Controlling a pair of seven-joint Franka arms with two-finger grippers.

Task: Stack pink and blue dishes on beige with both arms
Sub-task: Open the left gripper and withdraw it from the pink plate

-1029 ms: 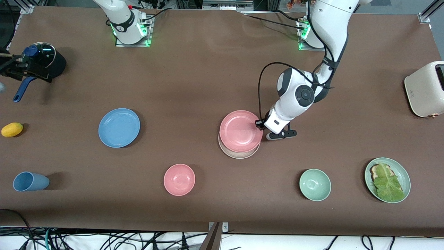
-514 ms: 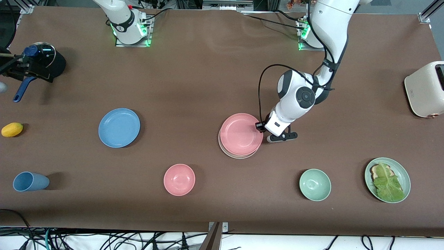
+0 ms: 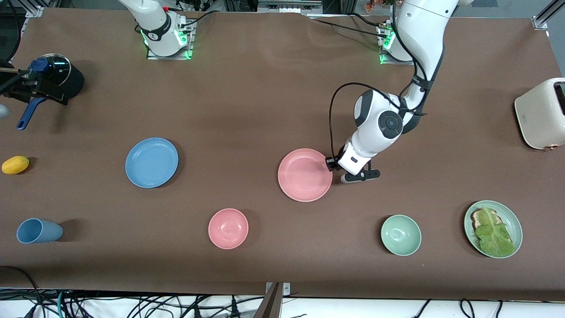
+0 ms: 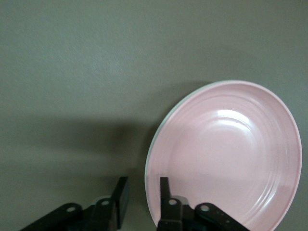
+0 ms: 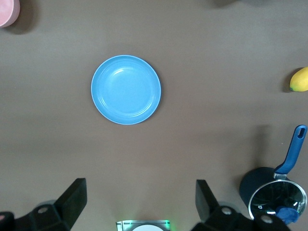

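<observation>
One pink plate (image 3: 304,175) rim sits between the left end effector (image 4: 140,198) fingers.

beige plate (image 4: 155,139) almost wholly covered by the pink plate (image 3: 305,175); only a thin pale sliver at the rim in the left wrist view, none to make out in the front view. pink plate cut off by the edge of the left wrist view. left gripper (image 3: 336,166) largely masked by its own wrist in the front view. right gripper (image 5: 139,198) partly out of the front view, its fingers clipped by the edge of the right wrist view. toaster (image 3: 541,113) cut by the front view's edge. pink bowl (image 5: 7,10) clipped at a corner of the right wrist view.
</observation>
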